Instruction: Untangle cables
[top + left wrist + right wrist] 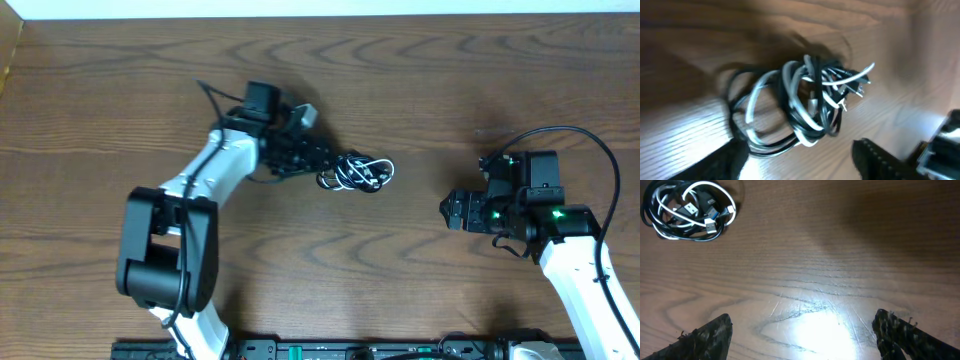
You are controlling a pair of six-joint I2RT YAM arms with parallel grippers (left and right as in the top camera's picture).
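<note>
Left gripper (314,160): jaws stand apart, with nothing clamped between them. The wrist view is blurred, so light contact with the nearest loop cannot be ruled out. Right gripper (450,210): jaws wide apart and empty, well away from the left gripper, on the far side of the bundle.

Task status: not visibly begun. The cables (357,173) lie as a single bundle on the table (420,80), just ahead of the left gripper's fingertips. No cord has been drawn clear of the others. All of the separating is judged to remain.

Condition of the cables: thin black cords and one white cord, coiled into overlapping loops that cross each other several times. Small plug ends, some with metal tips, sit among the loops. The coil is judged loose, not knotted tight
</note>
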